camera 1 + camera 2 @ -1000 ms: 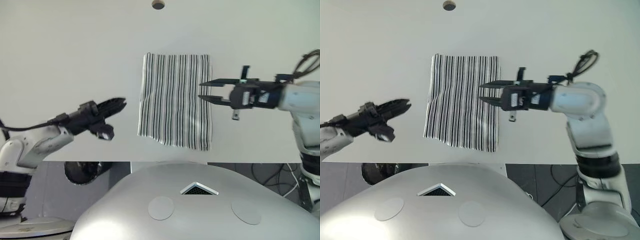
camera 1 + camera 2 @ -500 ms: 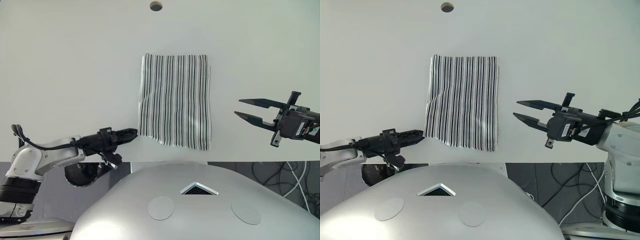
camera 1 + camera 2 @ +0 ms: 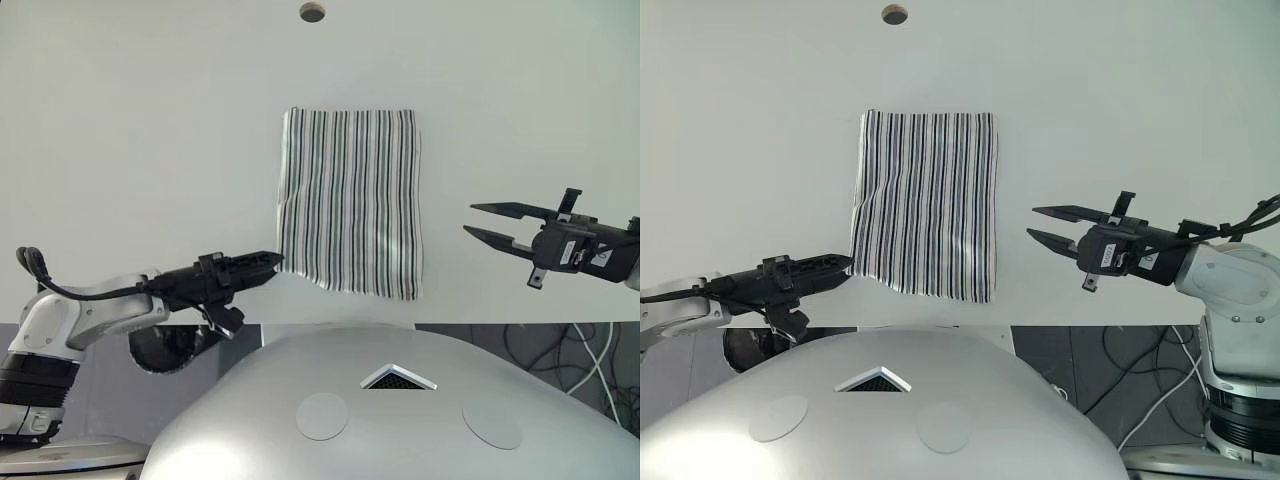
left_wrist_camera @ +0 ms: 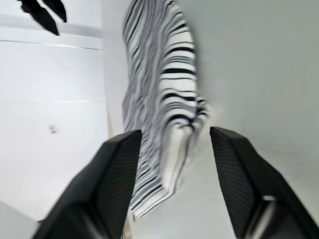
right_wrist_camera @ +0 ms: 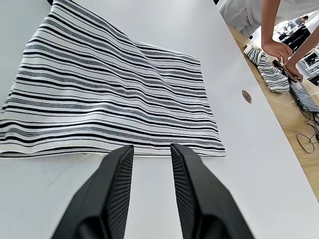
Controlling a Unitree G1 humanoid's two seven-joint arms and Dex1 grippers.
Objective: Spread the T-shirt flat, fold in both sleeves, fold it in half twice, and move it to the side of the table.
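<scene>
The T-shirt (image 3: 350, 200), black-and-white striped, lies folded into an upright rectangle in the middle of the white table (image 3: 140, 130). My left gripper (image 3: 272, 262) is low at the table's near edge, its tips just at the shirt's near left corner. In the left wrist view its fingers (image 4: 119, 169) stand apart, open, with that corner (image 4: 164, 104) in front of them. My right gripper (image 3: 478, 220) hovers open to the right of the shirt, clear of its right edge. In the right wrist view the shirt (image 5: 109, 104) spreads beyond the two fingers (image 5: 117, 194).
A small round hole (image 3: 312, 12) is set in the table beyond the shirt. Bare tabletop lies wide on both sides of the shirt. The table's near edge (image 3: 330, 323) runs just below the shirt's near hem.
The right gripper left the shirt's right edge, swung out to the right, then edged slightly back. The left gripper dropped toward the near edge and crept up to the shirt's near left corner.
</scene>
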